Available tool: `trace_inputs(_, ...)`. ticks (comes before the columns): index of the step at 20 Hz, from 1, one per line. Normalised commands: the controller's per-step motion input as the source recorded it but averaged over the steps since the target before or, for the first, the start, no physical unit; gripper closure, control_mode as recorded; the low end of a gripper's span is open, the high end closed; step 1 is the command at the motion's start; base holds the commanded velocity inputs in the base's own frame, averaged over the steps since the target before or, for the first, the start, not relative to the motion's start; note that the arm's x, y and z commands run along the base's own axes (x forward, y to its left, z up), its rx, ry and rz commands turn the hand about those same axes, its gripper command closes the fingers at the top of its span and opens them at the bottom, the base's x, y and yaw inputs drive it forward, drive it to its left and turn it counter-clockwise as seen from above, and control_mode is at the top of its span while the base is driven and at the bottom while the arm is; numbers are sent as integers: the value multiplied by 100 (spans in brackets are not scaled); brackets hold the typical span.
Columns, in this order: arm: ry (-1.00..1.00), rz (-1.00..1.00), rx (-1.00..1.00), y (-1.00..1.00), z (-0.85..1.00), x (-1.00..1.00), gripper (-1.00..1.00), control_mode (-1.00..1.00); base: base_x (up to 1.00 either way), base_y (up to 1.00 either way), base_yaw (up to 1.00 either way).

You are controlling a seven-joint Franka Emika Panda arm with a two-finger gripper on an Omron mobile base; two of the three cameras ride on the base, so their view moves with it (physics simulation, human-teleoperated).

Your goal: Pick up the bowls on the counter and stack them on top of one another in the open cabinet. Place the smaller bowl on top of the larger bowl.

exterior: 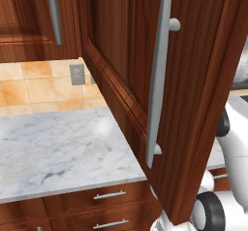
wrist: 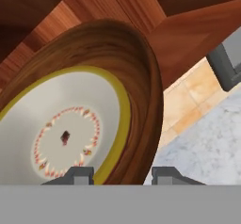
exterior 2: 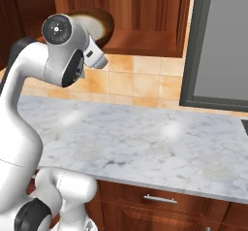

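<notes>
A large dark-brown wooden bowl [wrist: 141, 77] sits tilted across the hand view, with a smaller white bowl with a yellow rim [wrist: 70, 124] nested inside it. My gripper [wrist: 124, 175] is open, and both bowls' rims pass between its fingertips [wrist: 80, 173]. In the right base view the brown bowl [exterior 2: 102, 24] rests on the shelf of the open cabinet [exterior 2: 145, 41], partly behind my wrist. The cabinet's door [exterior: 193, 89] with its silver bar handle [exterior: 157, 79] swings out over the marble counter [exterior: 58, 147].
A dark-framed appliance [exterior 2: 223, 45] hangs at the right beside the cabinet. The orange tiled backsplash [exterior 2: 131, 82] carries a wall outlet [exterior: 77, 74]. Drawers with short handles [exterior: 110, 195] lie under the counter. A second, closed cabinet door [exterior: 29, 16] is at the far left.
</notes>
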Motion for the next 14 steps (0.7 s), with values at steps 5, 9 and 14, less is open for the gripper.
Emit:
trace_inputs(5,3,-8,5,8,10,53,100,-100,0,0,0)
trace_inputs(9,6,-6,5,4,5,54,100,-100,0,0,0)
trace_inputs(14,5,-6,5,2,4,54,100,-100,0,0,0)
